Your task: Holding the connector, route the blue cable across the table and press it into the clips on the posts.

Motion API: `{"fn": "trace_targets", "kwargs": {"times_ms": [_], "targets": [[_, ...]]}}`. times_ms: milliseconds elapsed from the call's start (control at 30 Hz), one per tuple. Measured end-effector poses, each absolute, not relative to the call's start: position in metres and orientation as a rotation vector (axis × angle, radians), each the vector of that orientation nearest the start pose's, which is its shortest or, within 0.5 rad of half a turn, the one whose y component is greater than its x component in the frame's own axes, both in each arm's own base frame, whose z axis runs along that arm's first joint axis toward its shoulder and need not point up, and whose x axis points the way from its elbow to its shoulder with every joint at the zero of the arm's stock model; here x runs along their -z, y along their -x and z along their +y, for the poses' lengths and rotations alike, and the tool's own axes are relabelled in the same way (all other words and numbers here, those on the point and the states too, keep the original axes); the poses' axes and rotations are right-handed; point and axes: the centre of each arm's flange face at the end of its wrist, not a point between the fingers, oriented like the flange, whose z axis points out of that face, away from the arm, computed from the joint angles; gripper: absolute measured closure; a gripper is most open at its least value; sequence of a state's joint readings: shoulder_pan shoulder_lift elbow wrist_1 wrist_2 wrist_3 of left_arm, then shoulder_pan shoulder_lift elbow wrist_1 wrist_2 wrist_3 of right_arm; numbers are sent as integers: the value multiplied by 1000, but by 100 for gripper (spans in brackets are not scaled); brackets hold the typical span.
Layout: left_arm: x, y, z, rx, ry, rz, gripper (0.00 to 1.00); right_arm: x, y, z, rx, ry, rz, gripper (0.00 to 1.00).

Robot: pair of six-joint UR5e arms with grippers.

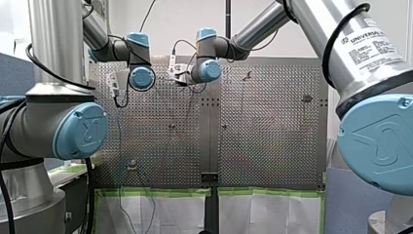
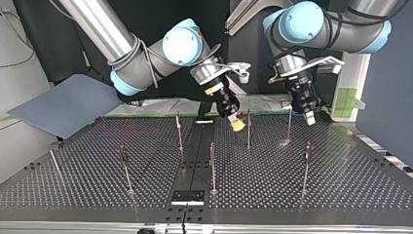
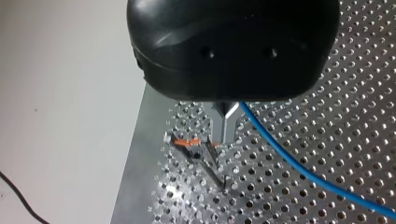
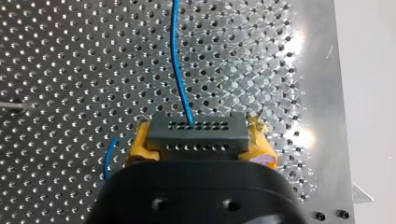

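Observation:
In the right wrist view my right gripper (image 4: 198, 135) is shut, its yellow pads (image 4: 140, 142) clamping the grey connector (image 4: 196, 132). The blue cable (image 4: 179, 60) leaves the connector and runs ahead over the perforated table. In the left wrist view my left gripper (image 3: 225, 133) has its metal fingers shut on the blue cable (image 3: 299, 170), which trails off to one side. Just under those fingertips stands a post with an orange-marked clip (image 3: 189, 142). In the top view my right gripper (image 2: 237, 122) hangs at the middle back and my left gripper (image 2: 309, 116) further right, beside a post (image 2: 289, 124).
Several thin posts stand on the perforated table (image 2: 341, 185), among them one (image 2: 248, 129) beside my right gripper and one (image 2: 212, 165) nearer the middle front. A dark seam plate (image 2: 187, 196) lies at the front edge. A grey sheet (image 2: 63, 105) lies at the back left.

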State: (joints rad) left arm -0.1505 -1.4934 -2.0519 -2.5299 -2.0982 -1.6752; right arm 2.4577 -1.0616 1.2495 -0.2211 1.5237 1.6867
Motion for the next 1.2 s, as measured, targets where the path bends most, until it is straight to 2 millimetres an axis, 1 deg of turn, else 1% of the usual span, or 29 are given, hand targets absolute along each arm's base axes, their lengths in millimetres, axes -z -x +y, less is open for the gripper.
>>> {"fn": "trace_targets", "kwargs": {"times_ms": [200, 433, 567, 700, 867, 967, 1067, 1200], "targets": [[-358, -422, -139, -153, 426, 1318, 100, -357, -634, -343, 2423, 2342, 929, 100], [-369, -432, -135, -132, 407, 1299, 100, -361, -643, -352, 2396, 2343, 898, 100], [-369, -437, -133, -119, 392, 1307, 100, -362, -652, -357, 2410, 2334, 864, 100], [-363, -440, -132, -119, 389, 1321, 100, -373, -658, -360, 2448, 2318, 825, 100], [-359, -445, -128, -124, 395, 1325, 100, -395, -663, -365, 2523, 2284, 783, 100], [-360, -450, -122, -124, 404, 1316, 100, -409, -666, -368, 2567, 2254, 767, 100], [-365, -455, -117, -116, 405, 1303, 100, -418, -669, -371, 2598, 2231, 756, 100], [-372, -461, -110, -111, 408, 1286, 100, -418, -673, -374, 2607, 2223, 753, 100]]}}
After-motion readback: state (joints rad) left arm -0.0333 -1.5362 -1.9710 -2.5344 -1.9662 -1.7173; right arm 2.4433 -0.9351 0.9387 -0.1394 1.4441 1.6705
